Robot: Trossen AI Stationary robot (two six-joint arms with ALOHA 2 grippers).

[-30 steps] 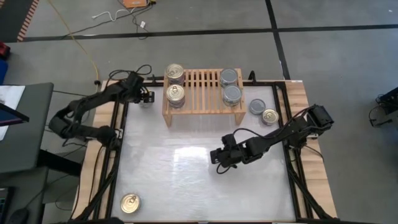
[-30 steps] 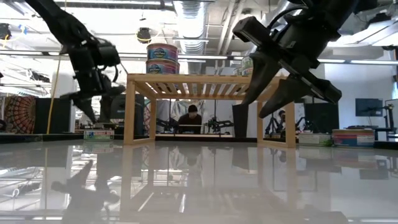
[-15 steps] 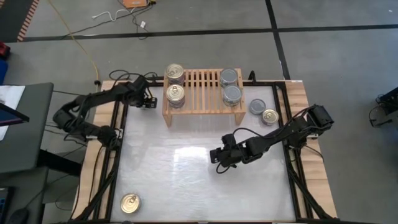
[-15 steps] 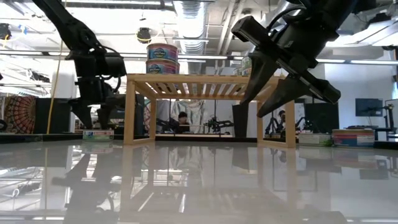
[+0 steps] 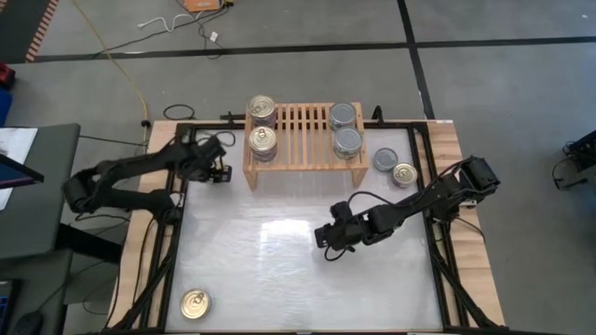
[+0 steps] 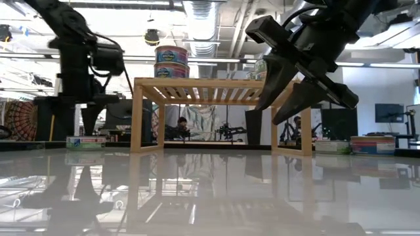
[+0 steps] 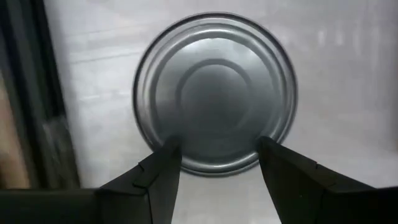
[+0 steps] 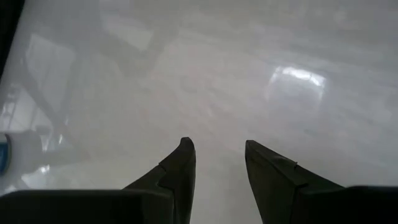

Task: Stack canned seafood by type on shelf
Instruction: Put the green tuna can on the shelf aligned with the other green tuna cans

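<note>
High view: left end effector (image 5: 220,174) has moved down beside the shelf (image 5: 303,141), its spread fingers now over a silver-grey can (image 7: 214,93) on the bench (image 5: 298,270), ready to grasp.

Shelf (image 5: 304,140) carries gold-topped cans (image 5: 263,141) at one end, silver cans (image 5: 346,141) at the other. Left gripper (image 5: 220,173) sits just beside the shelf; right gripper (image 5: 324,238) hangs well before it.

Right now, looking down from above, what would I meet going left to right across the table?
Lone gold-topped can → left pincer → shelf → right pincer → silver-topped can → gold-topped can beside it.
</note>
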